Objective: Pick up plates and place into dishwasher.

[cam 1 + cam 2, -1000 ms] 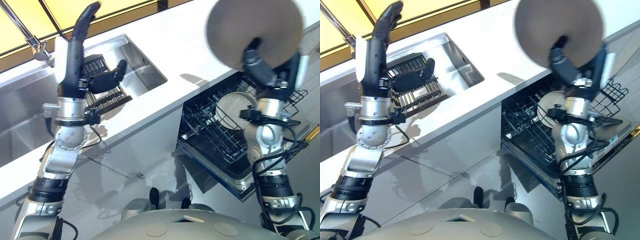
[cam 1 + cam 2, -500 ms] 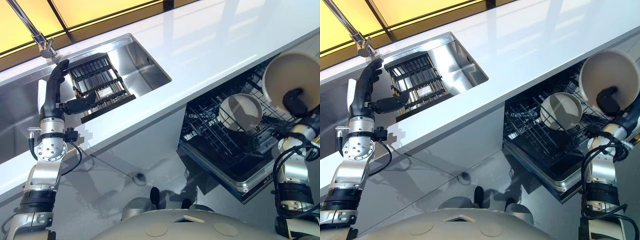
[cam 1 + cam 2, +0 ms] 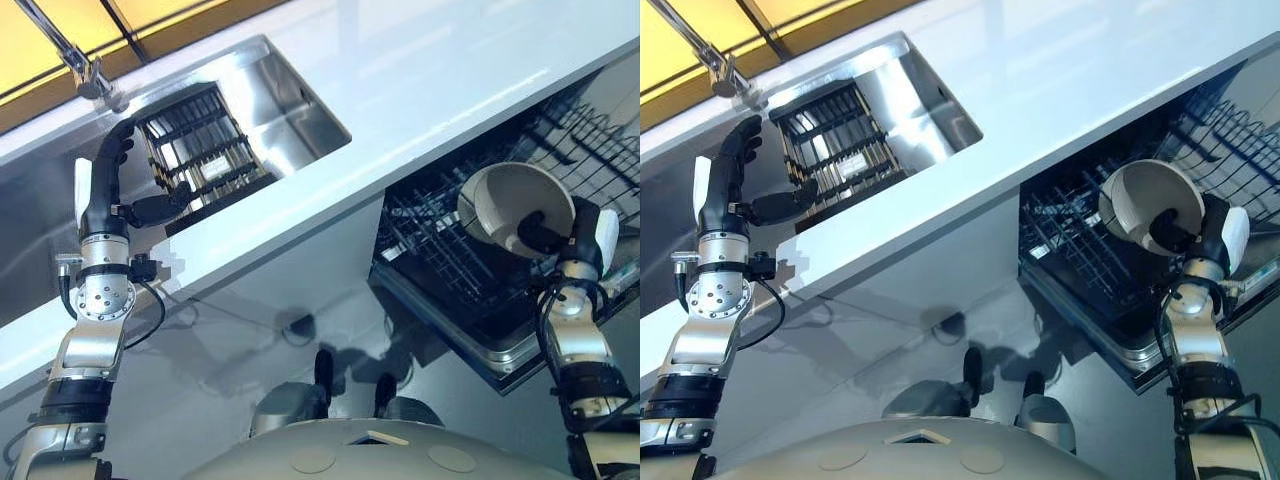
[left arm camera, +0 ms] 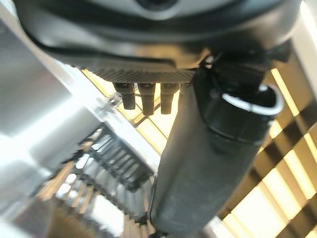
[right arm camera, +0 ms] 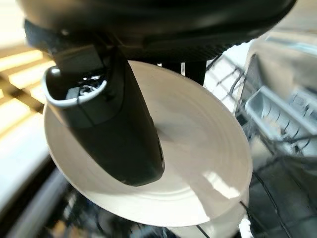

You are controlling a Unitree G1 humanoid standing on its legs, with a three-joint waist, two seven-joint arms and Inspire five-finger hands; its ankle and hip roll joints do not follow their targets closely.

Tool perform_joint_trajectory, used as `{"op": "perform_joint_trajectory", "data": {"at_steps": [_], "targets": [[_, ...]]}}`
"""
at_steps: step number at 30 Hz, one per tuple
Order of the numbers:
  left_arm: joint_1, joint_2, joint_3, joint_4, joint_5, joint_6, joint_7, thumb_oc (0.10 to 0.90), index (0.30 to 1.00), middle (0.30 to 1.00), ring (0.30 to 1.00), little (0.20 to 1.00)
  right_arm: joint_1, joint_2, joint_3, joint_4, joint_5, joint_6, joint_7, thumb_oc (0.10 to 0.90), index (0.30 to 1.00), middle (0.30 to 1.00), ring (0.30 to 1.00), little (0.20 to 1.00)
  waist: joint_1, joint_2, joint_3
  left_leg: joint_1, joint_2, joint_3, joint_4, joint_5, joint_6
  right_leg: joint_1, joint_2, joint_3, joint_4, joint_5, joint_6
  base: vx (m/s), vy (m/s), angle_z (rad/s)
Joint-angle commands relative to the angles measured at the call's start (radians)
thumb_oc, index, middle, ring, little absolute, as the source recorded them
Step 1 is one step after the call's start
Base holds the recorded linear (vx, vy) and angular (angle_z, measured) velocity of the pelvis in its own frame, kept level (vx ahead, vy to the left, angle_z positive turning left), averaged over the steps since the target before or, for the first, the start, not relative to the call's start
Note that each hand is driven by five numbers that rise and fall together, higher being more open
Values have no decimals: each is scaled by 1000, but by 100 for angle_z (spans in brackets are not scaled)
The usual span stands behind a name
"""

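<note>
A round beige plate (image 3: pixel 505 200) is tilted on edge over the dark wire rack (image 3: pixel 440 265) of the open dishwasher. My right hand (image 3: pixel 562 232) is shut on the plate. In the right wrist view the thumb (image 5: pixel 116 134) lies across the plate's face (image 5: pixel 203 163), and the fingers are hidden behind it. A pale rim (image 5: pixel 218 229) shows just beneath the plate. My left hand (image 3: pixel 105 190) is raised at the sink's edge beside the black dish rack (image 3: pixel 195 150). It is open and holds nothing, with fingers straight and thumb (image 4: pixel 198 163) out.
The white countertop (image 3: pixel 450 70) runs across above the dishwasher. The steel sink (image 3: pixel 295 110) holds the dish rack, with a tap (image 3: pixel 85 70) behind it. The dishwasher door (image 3: pixel 480 345) lies folded down under the rack. An upper wire basket (image 3: pixel 590 120) is at the right.
My right hand has come down with the plate, from above the counter into the dishwasher rack. The plate standing there is now covered. The view has shifted.
</note>
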Motion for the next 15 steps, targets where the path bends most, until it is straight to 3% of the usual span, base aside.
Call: {"op": "perform_joint_trajectory", "data": {"at_steps": [1,8,11,14,15], "targets": [[-176,119,36,13,-45,-72,80,800,900,900,900,900,-227,-109,46,-60,-85,-30,-56,100,300,300,300,200,24,-31,35,7,-29,12,44,-128,-35,-107,-18,36,174,-97,41,-106,30,17],[-197,137,25,1,-56,-71,80,800,900,900,900,900,-308,-108,149,-21,-152,95,-4,100,300,300,300,200,43,-35,64,-12,-33,5,47,-118,-29,-131,-27,27,192,-91,44,-14,21,9],[-202,137,15,-7,-58,-65,75,800,900,900,900,900,-335,-105,191,18,-180,185,48,100,300,300,300,200,52,-37,67,-11,-35,5,50,-116,-27,-132,-33,22,202,-91,47,18,17,9],[-213,139,3,-18,-59,-55,60,800,900,900,900,900,-371,-104,249,115,-190,352,196,100,300,300,300,200,64,-40,69,-9,-35,3,50,-114,-27,-133,-36,16,210,-91,47,27,16,7],[-213,140,3,-19,-60,-54,59,800,900,900,900,900,-374,-104,252,120,-189,356,200,100,300,300,300,200,64,-41,69,-8,-35,3,50,-114,-27,-133,-36,16,211,-91,46,16,-2,3]]}}
